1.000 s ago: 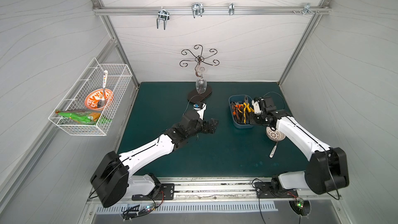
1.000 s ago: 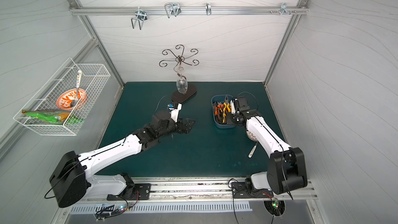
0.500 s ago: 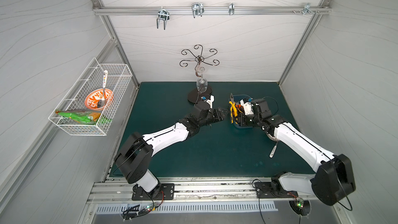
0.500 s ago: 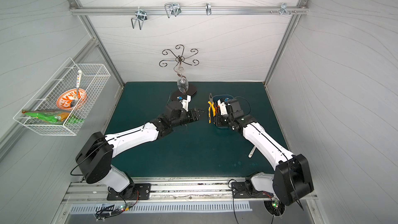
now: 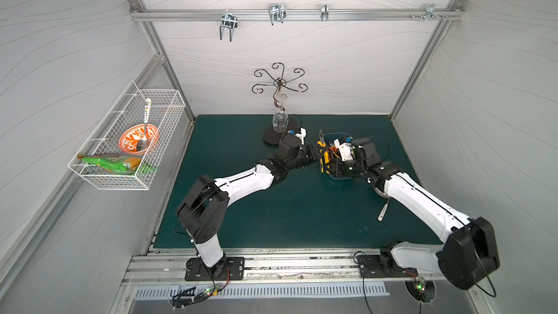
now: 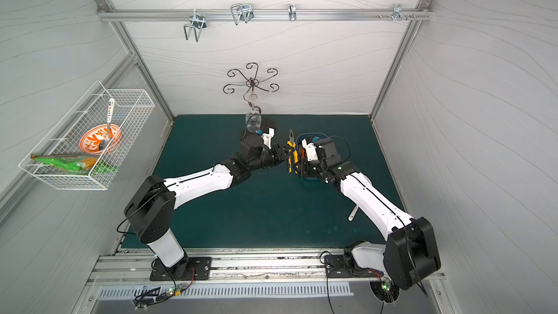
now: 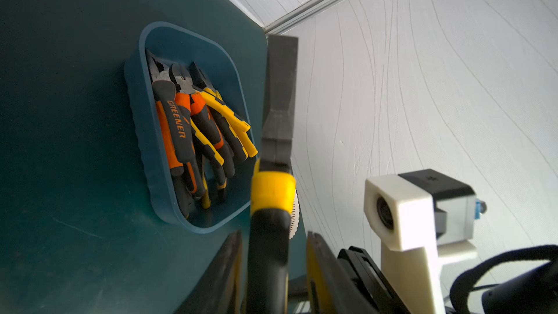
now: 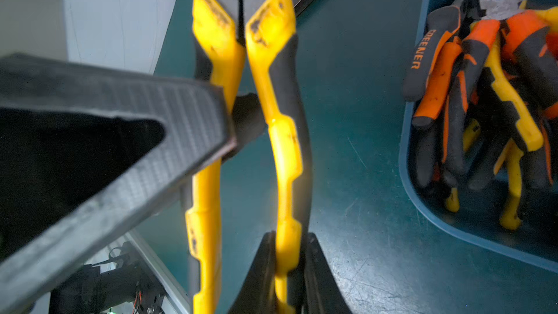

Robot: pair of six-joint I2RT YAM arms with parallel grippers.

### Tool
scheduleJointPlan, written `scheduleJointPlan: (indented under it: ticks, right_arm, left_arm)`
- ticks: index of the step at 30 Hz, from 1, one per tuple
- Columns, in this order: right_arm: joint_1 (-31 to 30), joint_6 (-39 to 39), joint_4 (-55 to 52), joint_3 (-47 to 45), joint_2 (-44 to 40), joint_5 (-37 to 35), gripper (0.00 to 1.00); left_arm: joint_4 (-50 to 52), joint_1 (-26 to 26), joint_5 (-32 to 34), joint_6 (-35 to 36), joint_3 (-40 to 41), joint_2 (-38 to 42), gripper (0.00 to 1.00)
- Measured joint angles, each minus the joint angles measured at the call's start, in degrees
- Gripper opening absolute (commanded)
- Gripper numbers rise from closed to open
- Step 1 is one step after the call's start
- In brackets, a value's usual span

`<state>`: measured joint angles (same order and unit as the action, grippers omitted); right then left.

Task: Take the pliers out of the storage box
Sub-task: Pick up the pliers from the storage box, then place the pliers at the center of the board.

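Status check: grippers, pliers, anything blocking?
Right gripper shut on yellow pliers by one handle, outside the box. Left gripper flanks same pliers, grip unconfirmed. Other pliers in box. Wine glass hangs near left wrist.

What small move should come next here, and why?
Probably the left gripper should close fully on the yellow pliers. The right gripper already clamps one handle, holding them up beside the blue box, while the left jaws flank them with a gap showing.
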<state>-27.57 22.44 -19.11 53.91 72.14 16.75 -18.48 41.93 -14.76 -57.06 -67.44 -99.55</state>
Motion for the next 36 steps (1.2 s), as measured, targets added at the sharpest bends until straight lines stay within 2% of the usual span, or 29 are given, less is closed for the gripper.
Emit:
scheduleJointPlan:
  ticks: [4,10,12,15,17,25,30,36]
  right_arm:
    - [-0.42,-0.46,-0.04,0.0,0.0,0.37,0.0]
    - [-0.61,-1.18,-0.5,0.02,-0.11,-0.22,0.01]
    - [-0.66,-1.33,-0.66,0.02,-0.24,-0.31,0.16]
    - [-0.7,-2.1,-0.74,0.02,-0.9,-0.61,0.52]
    - [-0.83,-3.02,-0.55,0.0,-2.05,-1.29,0.69]
    - [-0.96,-6.25,-0.24,-4.59,-8.52,-2.47,0.99]
    - [-1.36,-7.67,-0.26,-7.87,-10.14,-2.54,0.99]
    - [-2.89,-9.16,1.14,-11.21,-12.66,-3.93,0.99]
  left_arm:
    - [-0.31,0.0,-0.74,-1.09,-1.22,-1.81,0.3]
    - [0.09,-0.2,-1.53,-1.7,-1.33,-2.71,0.04]
    - [-0.02,-0.22,-1.57,-1.73,-1.33,-2.71,0.0]
    - [0.24,-0.35,-1.62,-1.73,-1.33,-2.71,0.0]
    - [1.36,-0.7,-1.77,-1.73,-1.31,-2.71,0.0]
    - [5.22,-4.98,-1.51,1.4,-0.04,-3.13,0.0]
    - [6.75,-7.48,-1.6,3.89,-1.03,-7.67,0.0]
    - [12.72,-7.98,-2.34,6.49,-9.14,-18.23,0.0]
